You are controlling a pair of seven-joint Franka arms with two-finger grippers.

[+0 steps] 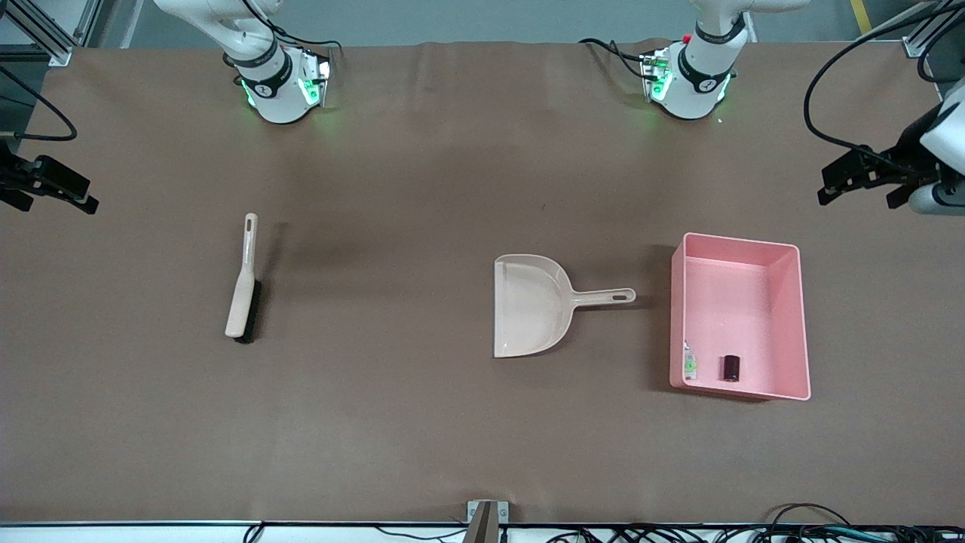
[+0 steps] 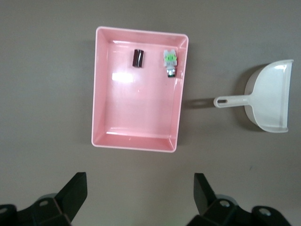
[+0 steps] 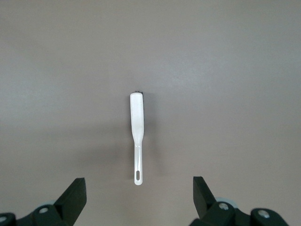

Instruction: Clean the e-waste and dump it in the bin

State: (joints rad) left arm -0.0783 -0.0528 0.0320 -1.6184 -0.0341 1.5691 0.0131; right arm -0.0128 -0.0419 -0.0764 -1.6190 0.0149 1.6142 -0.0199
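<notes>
Both e-waste pieces (image 1: 710, 367) in the bin (image 1: 784, 256), near the dustpan (image 1: 528, 305). Left tool (image 1: 859, 177) and right tool (image 1: 56, 188) spread apart, raised over the surface (image 1: 422, 422).

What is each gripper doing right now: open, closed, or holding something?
Left gripper: open, empty, over bare table beside the bin.
Right gripper: open, empty, above the brush.

Bare table (image 1: 422, 188) between brush (image 1: 243, 290) and dustpan (image 1: 531, 305); bin (image 1: 742, 249) apart.
</notes>
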